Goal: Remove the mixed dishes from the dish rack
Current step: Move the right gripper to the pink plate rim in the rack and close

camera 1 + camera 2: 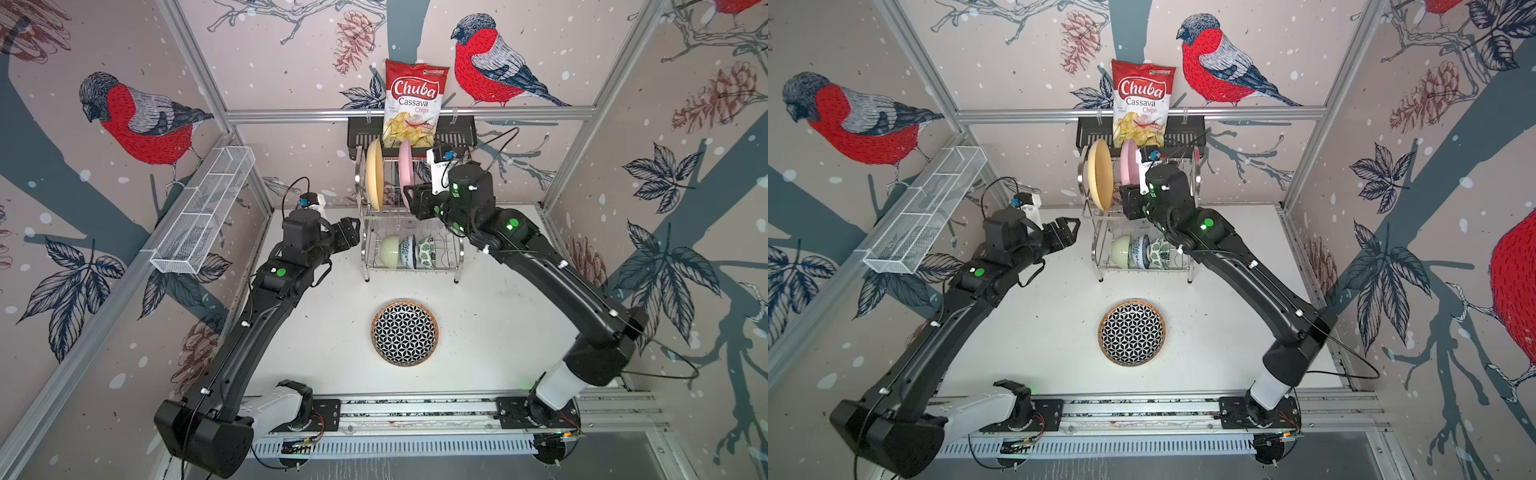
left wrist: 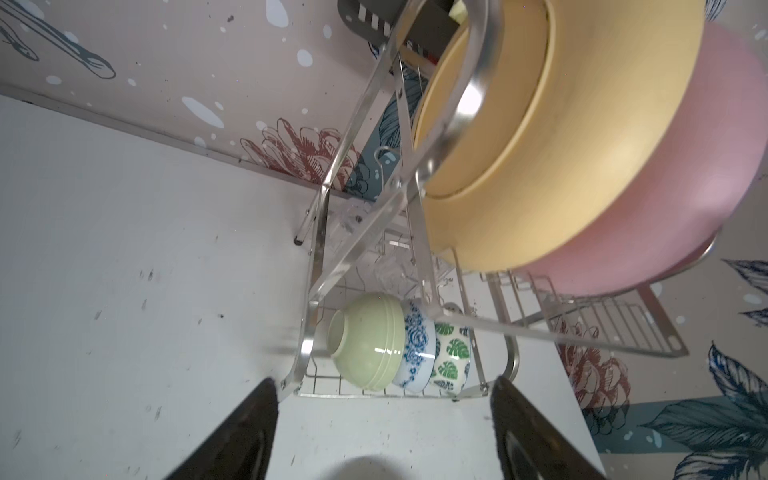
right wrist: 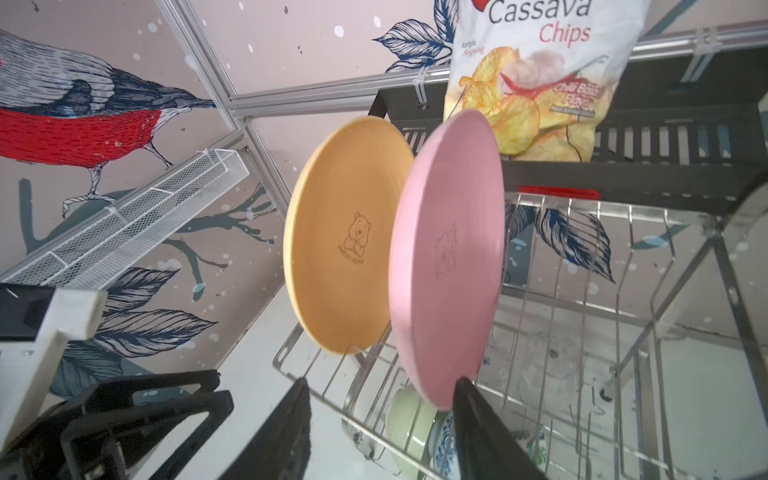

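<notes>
"Straddling the lower rim of the pink plate (image 3: 446, 257), the right gripper (image 3: 380, 384) has its jaws spread, not clamped; the rim sits close to one finger," says the operator.

"And the left gripper (image 1: 353, 233)?" asks the trainee.

"Jaws released, nothing between them. It hovers just beside the dish rack (image 1: 460, 257), facing the lower tier, where the pale green bowl (image 1: 390, 251), the blue-white bowl (image 1: 409, 251) and the leaf-print bowl (image 1: 427, 251) lie on their sides in a row."

"So the step in hand is the pink plate?"

"It looks so. It stands upright in the upper tier next to the cream-yellow plate (image 1: 374, 174), near but apart. The next move likely calls for closing squarely on the rim, then lifting straight up clear of the wires without knocking its neighbour."

"Where would it go?"

"Probably the scuffed white table (image 1: 316, 340), where a patterned dish (image 1: 405, 332) lies flat in front of the rack. Around it stand bird-print walls (image 1: 124, 124) on an aluminium frame (image 1: 291, 114); a black basket (image 1: 457, 135) with a chips bag (image 1: 411, 95) hangs behind the rack, a white mesh tray (image 1: 203, 216) along the side."
</notes>
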Available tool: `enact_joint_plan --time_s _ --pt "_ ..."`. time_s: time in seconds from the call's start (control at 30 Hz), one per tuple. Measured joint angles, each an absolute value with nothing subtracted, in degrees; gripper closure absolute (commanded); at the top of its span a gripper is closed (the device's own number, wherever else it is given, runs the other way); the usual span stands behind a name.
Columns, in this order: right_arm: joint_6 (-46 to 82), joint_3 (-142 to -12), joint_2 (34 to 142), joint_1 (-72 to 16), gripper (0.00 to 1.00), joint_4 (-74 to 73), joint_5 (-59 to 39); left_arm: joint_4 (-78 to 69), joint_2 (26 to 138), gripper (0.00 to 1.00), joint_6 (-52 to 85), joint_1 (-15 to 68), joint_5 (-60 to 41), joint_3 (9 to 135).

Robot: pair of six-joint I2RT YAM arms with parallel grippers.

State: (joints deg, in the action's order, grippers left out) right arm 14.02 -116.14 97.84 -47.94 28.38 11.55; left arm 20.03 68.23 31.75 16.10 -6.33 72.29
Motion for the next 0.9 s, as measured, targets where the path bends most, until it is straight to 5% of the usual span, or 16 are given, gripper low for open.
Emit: enact_joint_plan --time_s 0.47,0.73,0.9 --pt "10.7 -126.8 107.6 -42.7 0.41 31.3 10.3 13.8 78.4 0.31 34.7 12.9 -20.1 76.2" --pt "10.5 -128.4 111.5 -41.6 0.72 29.4 4.3 11.2 81.3 0.44 36.0 12.9 -22.5 76.3" --pt "10.4 -128.4 112.7 -41.5 0.81 28.5 3.4 9.8 81.2 0.5 36.1 12.9 -22.6 75.9"
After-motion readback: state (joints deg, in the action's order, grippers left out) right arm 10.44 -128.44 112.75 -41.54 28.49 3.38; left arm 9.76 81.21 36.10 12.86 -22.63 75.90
